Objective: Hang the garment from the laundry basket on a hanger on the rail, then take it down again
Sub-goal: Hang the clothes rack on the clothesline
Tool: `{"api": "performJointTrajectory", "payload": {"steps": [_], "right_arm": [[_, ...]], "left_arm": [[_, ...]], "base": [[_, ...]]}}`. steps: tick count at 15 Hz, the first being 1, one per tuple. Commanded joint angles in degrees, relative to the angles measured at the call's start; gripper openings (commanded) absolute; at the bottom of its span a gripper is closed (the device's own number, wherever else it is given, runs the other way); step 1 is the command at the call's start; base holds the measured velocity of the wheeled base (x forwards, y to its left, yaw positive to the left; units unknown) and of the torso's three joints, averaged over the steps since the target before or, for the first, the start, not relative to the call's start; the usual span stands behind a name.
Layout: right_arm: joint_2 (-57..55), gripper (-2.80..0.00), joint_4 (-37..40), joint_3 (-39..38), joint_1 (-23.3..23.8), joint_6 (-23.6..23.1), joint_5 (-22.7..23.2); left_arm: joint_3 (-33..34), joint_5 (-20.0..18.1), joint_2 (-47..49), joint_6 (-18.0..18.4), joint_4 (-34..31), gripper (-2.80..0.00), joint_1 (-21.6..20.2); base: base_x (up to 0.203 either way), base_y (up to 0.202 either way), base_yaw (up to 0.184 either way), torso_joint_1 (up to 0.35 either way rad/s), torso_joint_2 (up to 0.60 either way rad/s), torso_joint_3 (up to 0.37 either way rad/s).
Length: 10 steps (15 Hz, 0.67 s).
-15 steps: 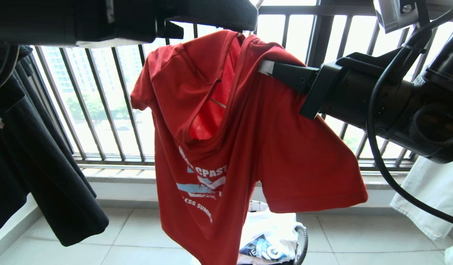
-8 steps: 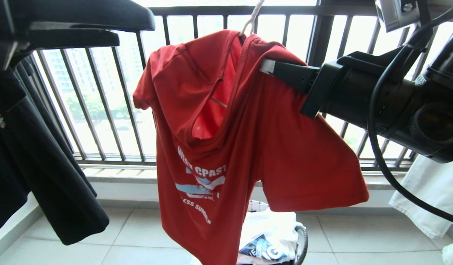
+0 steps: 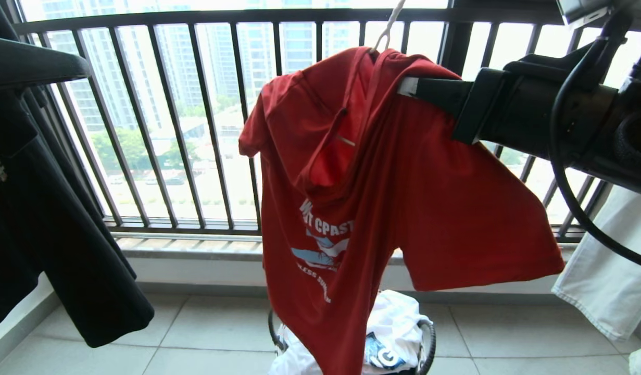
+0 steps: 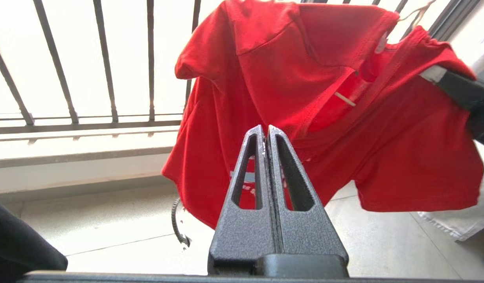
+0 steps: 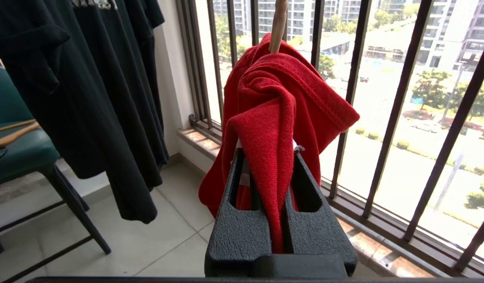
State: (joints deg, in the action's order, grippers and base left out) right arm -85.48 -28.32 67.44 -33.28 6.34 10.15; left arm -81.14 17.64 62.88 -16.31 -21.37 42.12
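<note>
The garment (image 3: 403, 208), a red T-shirt with white lettering, hangs crookedly on the off-white hanger (image 3: 388, 28), whose neck rises out of the top of the head view. The rail is out of view. My right gripper (image 3: 406, 86) reaches in from the right and is shut on a fold of the shirt's shoulder (image 5: 273, 118), with red cloth pinched between its jaws (image 5: 267, 151). My left gripper (image 4: 264, 129) is shut with nothing in it, off to the left and apart from the shirt (image 4: 324, 98). Below the shirt, the laundry basket shows a dark loop handle (image 3: 428, 344).
A black railing (image 3: 195, 130) with vertical bars closes the balcony behind the shirt. Black garments (image 3: 54, 234) hang at the left and a white one (image 3: 606, 281) at the right. A white printed shirt (image 3: 393, 328) lies in the basket. A green chair (image 5: 25, 153) carries wooden hangers.
My left arm has drawn back to the left, almost out of the head view, and its jaws have closed. The shirt, hanger and right gripper have shifted to the right.
</note>
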Motion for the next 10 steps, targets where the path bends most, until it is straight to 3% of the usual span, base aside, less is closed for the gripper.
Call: {"api": "performJointTrajectory", "payload": {"steps": [1, 7, 10], "right_arm": [[3.4, -2.8, 6.6, 2.6, 0.8, -0.1, -2.0], [7.6, -2.8, 11.4, 3.1, 11.0, -1.5, -3.6], [9.6, -2.8, 11.7, 3.1, 12.4, -1.5, -3.6]], "left_arm": [[0.1, 0.1, 2.4, -0.2, -0.1, -2.8, -1.0], [0.5, 0.1, 2.0, 0.0, -0.1, -2.8, -1.1], [0.5, 0.1, 2.0, 0.1, -0.1, -2.8, -1.1]], "base": [[0.0, 0.0, 0.0, 0.0, 0.0, 0.0], [0.0, 0.0, 0.0, 0.0, 0.0, 0.0], [0.0, 0.0, 0.0, 0.0, 0.0, 0.0]]}}
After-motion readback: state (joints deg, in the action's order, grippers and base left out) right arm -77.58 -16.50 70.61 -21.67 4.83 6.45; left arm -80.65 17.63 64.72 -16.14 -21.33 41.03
